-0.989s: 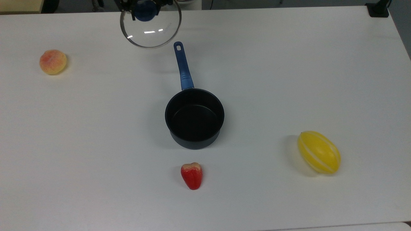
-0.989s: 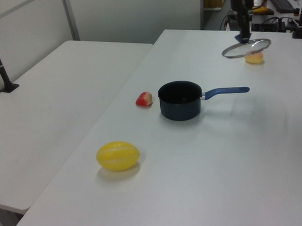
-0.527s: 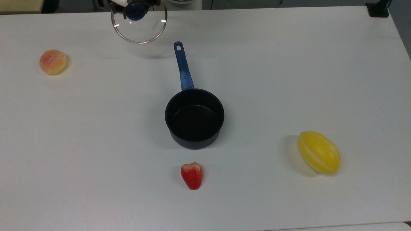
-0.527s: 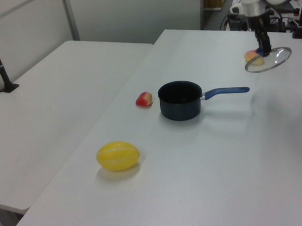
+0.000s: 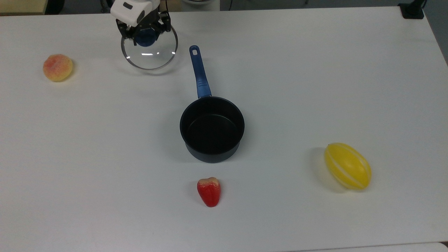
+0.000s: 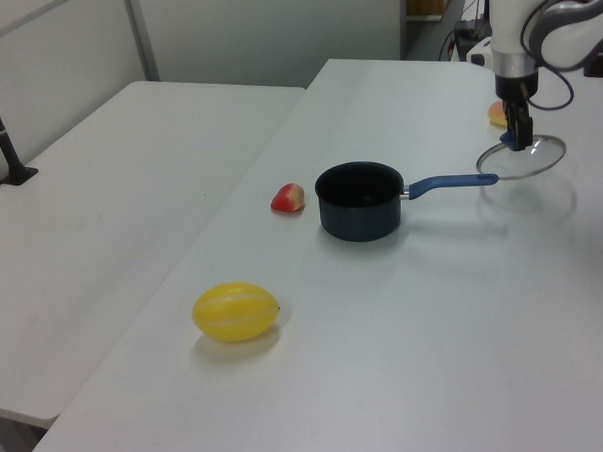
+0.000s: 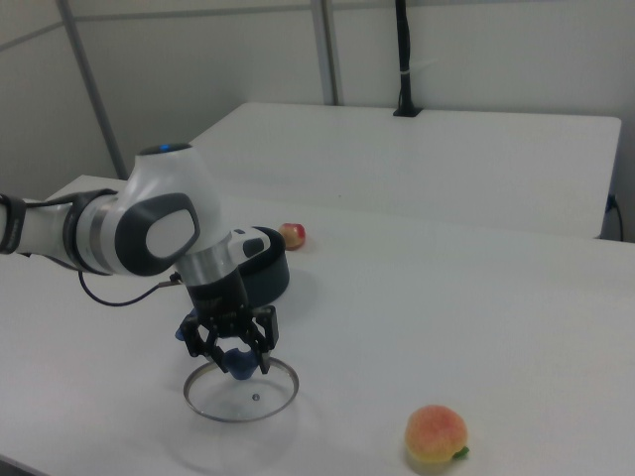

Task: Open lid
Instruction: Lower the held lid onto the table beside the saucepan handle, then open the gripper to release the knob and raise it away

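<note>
1. Lid (image 5: 149, 52) is off the pan, at the far end of the white surface (image 5: 315, 70), to the top view's left of the pan handle tip. It looks flat and is held clear above the surface; it is not touching.
2. Claw (image 5: 145, 36) is closed on the lid's blue knob (image 7: 239, 362), with a finger (image 7: 266, 340) on either side in the right view.
3. Step, as I judge it: the lid is removed and being set down. The next move calls for lowering it until the rim rests fully, then opening the fingers and lifting straight up so the knob isn't dragged.
4. Lid material: a clear glass disc with a thin metal rim, glare streaks on the glass and a rounded blue knob. It's hard and slick and would likely slide if nudged.
5. Saucepan (image 5: 212, 129) is mid-surface, dark, round and empty, with a matte interior. Its long blue handle (image 5: 198, 71) points toward the far edge, near the lid but apart from it.
6. Other items sit well apart:
   - a fuzzy-looking peach (image 5: 57, 67)
   - a red fruit (image 5: 209, 191), glossy
   - a yellow melon (image 5: 347, 166), oval with pale stripes
</note>
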